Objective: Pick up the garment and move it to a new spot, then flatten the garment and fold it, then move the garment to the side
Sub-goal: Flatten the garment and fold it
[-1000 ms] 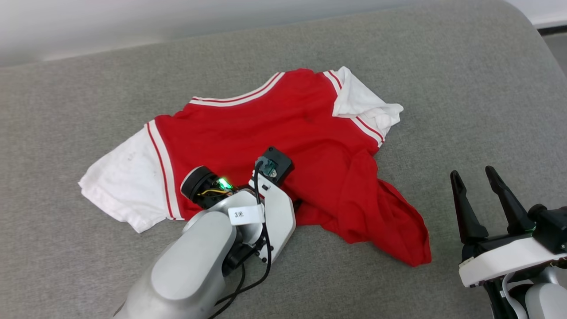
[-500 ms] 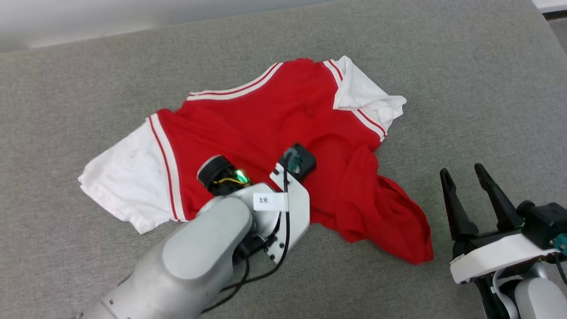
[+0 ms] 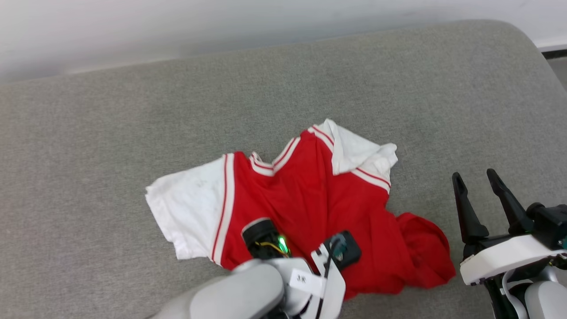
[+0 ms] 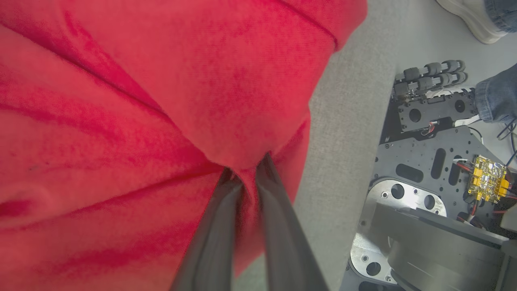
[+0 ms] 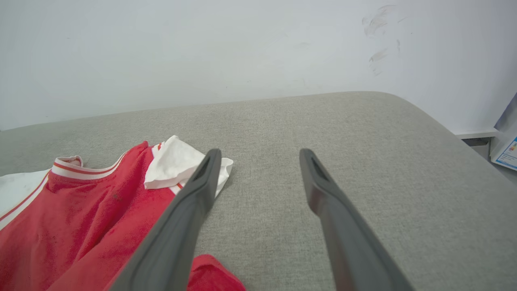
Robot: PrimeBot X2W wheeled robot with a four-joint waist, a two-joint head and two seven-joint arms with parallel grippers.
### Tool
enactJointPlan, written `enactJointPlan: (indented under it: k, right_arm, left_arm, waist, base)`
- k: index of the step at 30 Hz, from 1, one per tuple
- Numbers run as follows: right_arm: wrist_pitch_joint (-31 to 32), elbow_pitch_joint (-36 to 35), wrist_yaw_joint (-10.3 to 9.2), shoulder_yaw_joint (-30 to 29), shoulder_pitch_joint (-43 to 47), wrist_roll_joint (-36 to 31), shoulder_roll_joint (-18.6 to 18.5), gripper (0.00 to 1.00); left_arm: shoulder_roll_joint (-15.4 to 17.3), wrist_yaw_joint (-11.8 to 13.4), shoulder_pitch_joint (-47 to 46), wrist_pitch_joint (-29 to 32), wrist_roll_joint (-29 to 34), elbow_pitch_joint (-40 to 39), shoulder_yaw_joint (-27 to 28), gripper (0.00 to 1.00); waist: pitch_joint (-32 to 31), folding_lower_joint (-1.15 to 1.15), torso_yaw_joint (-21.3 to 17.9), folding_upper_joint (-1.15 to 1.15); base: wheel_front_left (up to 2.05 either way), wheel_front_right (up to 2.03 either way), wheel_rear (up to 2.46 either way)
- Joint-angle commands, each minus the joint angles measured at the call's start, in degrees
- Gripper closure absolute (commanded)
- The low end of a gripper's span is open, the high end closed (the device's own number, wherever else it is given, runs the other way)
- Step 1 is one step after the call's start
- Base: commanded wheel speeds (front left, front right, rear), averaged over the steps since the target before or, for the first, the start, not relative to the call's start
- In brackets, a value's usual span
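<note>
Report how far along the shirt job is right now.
Done: the left gripper is shut on a fold of the garment, in its red fabric. In hand: the pick-up; the garment is bunched and mostly lies on the grey cushion. Left: moving it to a new spot, flattening, folding, setting it aside. The right gripper stands open beside it, holding nothing.

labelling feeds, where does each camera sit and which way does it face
Head view: on the head, facing forward and down at the red jersey T-shirt with white sleeves on the grey fabric cushion; left forearm, open right hand.
Left wrist view: on that wrist, facing along the left hand, shut on the T-shirt.
Right wrist view: on that wrist, facing along the right hand to a white wall.
All three share the T-shirt.
</note>
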Motion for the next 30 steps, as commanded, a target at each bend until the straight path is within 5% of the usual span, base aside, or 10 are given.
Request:
enactJointPlan:
  k: [1,12,13,14,23,30]
  right_arm:
    - [0.3,-0.4,-0.04,-0.3,0.6,-0.1,-0.1,0.00]
    - [1.7,-0.9,-0.04,-0.6,1.4,-0.2,0.2,0.00]
    - [1.7,-0.9,-0.04,-0.5,1.5,-0.2,0.2,0.00]
    - [1.7,-0.8,-0.04,-0.5,1.6,-0.1,0.2,0.00]
    - [1.4,-1.2,-0.04,-0.6,2.0,0.4,-0.5,0.00]
    - [1.0,-2.6,-0.03,-0.2,2.5,0.9,-0.8,0.00]
  left_arm:
    - [-0.4,-0.1,1.7,-0.4,-0.3,-0.8,-1.2,1.00]
    - [-2.2,-0.1,5.4,-3.4,1.7,-1.3,-3.5,1.00]
    - [-2.3,0.1,5.4,-4.4,2.1,-1.1,-3.3,0.27]
    - [-2.4,0.5,5.4,-5.4,2.2,-0.8,-2.8,0.00]
    - [0.6,7.2,5.7,-18.2,1.6,-1.9,6.5,0.00]
    - [6.9,14.9,8.7,-36.6,0.6,-6.2,19.8,0.00]
  waist:
    - [-0.9,0.00,0.6,0.00]
    - [-2.1,0.00,2.6,0.00]
    - [-2.2,0.00,2.8,0.00]
    - [-2.4,0.00,3.1,0.00]
    - [-5.7,0.00,5.5,0.00]
    - [-7.3,0.00,7.8,0.00]
  base:
    - [0.00,0.00,0.00]
    - [0.00,0.00,0.00]
    - [0.00,0.00,0.00]
    - [0.00,0.00,0.00]
    - [0.00,0.00,0.00]
    - [0.00,0.00,0.00]
